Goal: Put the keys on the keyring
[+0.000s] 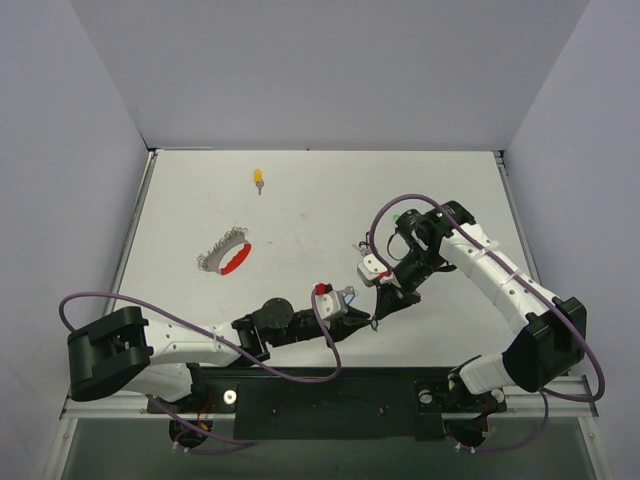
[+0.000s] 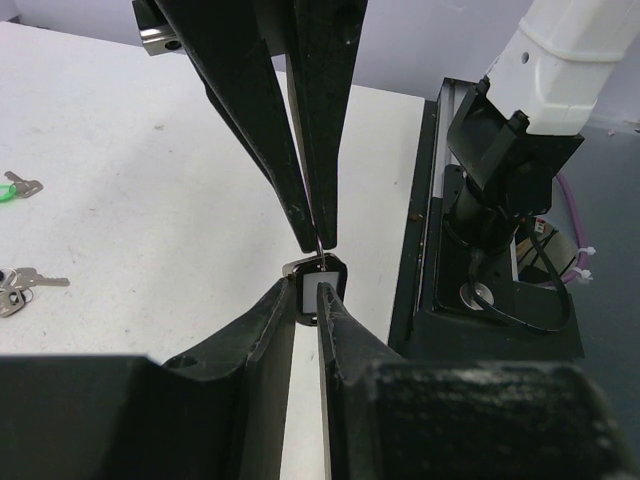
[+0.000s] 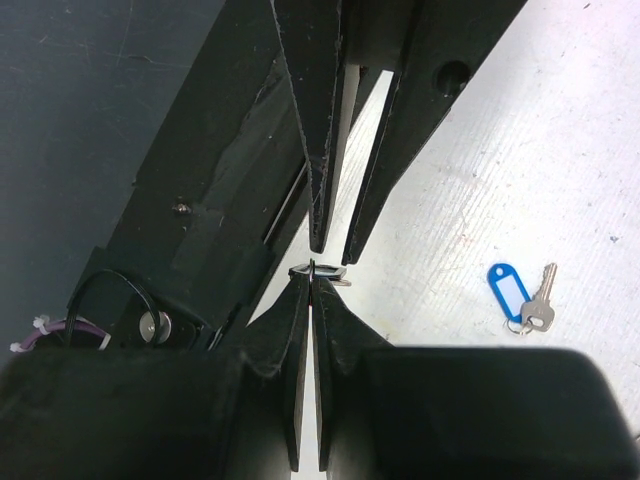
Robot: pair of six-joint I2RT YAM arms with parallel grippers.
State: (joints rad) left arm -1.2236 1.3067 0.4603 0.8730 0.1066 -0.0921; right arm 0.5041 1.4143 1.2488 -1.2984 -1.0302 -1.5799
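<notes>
**2 grippers, 1 tiny key, and the ring well across the table**

Here's the black-tagged key, up off the table and pinched by the right arm alone at the near edge. The left gripper is still part open at its plastic tag. The right gripper has its fingers squeezed fully together on the little wire loop at the key's top.

I'd call this piece light and stiff but slippery: thin metal, smooth plastic, quick to swivel in a pinch. The flat tag looks like the safest place to hold, leaving the loop free for threading.

The keyring lies flat on the table, well apart to the left, its red arc facing the arms and its silver pieces bunched behind. It looks like springy wire, so it may skate when pushed, and 1 gripper will probably have to pin it.

Around it, the yellow-tagged key lies further back, the green-tagged key is off to one side, and the blue-tagged key is near the right arm. Nothing blocks the path to the ring except the 2 arms crowding each other.
</notes>
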